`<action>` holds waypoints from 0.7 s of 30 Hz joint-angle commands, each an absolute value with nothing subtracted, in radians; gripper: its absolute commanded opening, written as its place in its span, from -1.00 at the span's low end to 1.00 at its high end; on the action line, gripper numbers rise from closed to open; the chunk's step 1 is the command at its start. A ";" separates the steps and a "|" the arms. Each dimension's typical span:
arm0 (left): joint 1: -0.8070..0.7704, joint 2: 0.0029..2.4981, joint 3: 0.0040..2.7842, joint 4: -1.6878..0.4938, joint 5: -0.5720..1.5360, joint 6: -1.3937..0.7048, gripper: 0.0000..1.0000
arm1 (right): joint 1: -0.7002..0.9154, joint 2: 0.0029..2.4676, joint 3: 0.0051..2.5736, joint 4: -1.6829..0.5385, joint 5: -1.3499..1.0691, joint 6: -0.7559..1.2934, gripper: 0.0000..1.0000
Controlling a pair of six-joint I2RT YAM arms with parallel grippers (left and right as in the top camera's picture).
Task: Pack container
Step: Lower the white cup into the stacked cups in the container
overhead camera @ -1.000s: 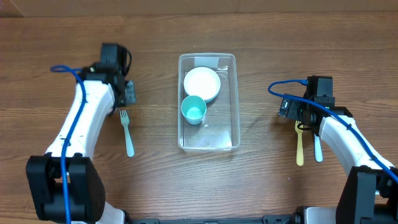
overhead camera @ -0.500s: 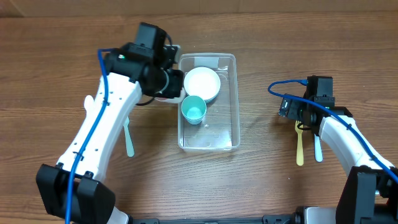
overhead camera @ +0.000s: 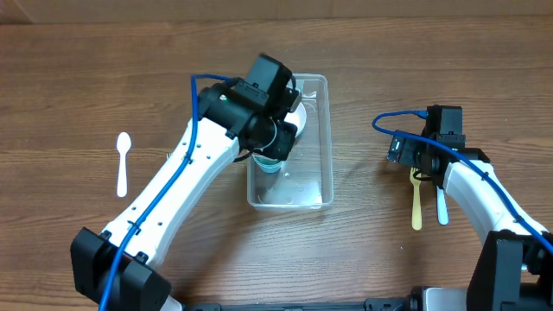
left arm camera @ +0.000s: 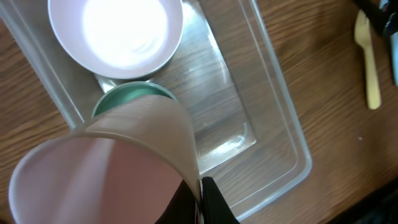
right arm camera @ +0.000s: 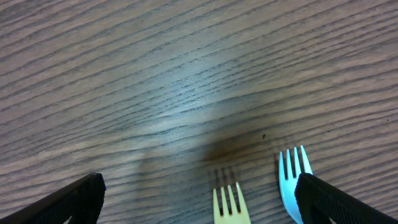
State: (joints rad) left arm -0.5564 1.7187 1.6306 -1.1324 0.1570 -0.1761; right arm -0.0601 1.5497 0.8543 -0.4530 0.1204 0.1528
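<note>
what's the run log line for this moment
left gripper shut on pink cup over container | white bowl, teal cup in container | right gripper open near yellow fork, blue fork

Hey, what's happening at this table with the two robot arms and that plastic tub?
The robot is packing tableware into a clear container. Its left gripper is shut on the rim of a pale pink cup, holding it over the container, just above a teal cup that sits inside beside a white bowl. The right gripper hangs open over a yellow fork and a blue fork on the table. A white spoon lies on the left side, not yet packed.
</note>
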 commanded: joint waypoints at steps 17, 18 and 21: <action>-0.590 1.700 1.637 -1.142 0.034 -0.217 -0.92 | -0.064 1.554 0.854 -0.446 0.131 0.152 1.00; -0.590 1.701 1.626 -1.133 0.034 -0.217 -0.91 | -0.064 1.554 0.854 -0.446 0.131 0.152 1.00; -0.590 1.702 1.573 -1.089 0.043 -0.217 -0.92 | -0.064 1.554 0.854 -0.446 0.131 0.152 1.00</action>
